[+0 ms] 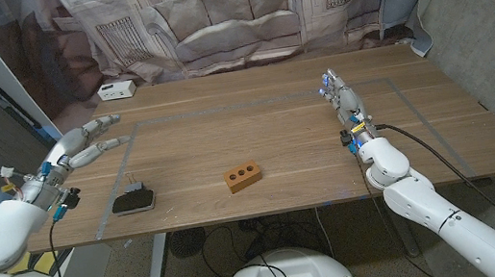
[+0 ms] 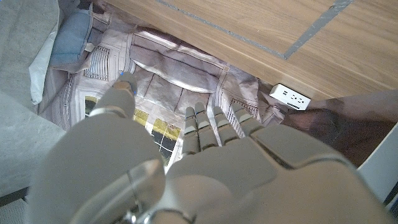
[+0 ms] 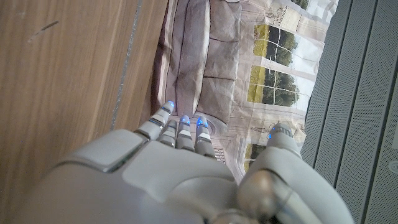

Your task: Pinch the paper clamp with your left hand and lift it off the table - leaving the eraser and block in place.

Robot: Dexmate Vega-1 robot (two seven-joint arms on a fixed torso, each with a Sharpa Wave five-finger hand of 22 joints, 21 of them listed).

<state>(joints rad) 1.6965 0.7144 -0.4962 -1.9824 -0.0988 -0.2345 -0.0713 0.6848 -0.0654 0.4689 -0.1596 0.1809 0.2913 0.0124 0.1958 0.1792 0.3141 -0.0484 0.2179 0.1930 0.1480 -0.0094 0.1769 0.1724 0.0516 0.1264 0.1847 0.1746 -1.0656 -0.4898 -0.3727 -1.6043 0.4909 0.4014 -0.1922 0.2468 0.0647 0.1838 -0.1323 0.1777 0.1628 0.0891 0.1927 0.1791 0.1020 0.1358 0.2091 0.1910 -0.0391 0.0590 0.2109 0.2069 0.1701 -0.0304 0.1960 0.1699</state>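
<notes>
A small black paper clamp [image 1: 133,187] with wire handles sits at the table's front left, right against the back of a black oblong eraser [image 1: 132,203]. A brown block [image 1: 244,175] with three holes lies to their right. My left hand [image 1: 83,143] hovers over the table's left edge, behind and left of the clamp, fingers straight and apart, holding nothing. In the left wrist view my left hand [image 2: 186,162] points past the table's far edge. My right hand [image 1: 344,101] stands at the right side, fingers extended, empty; the right wrist view shows the same hand [image 3: 186,168] over bare wood.
A white box [image 1: 115,90] with sockets sits at the back left corner, seen also as the white box [image 2: 291,95] in the left wrist view. Grey tape lines [image 1: 224,109] mark a rectangle on the wooden table [image 1: 276,134]. A printed curtain hangs behind.
</notes>
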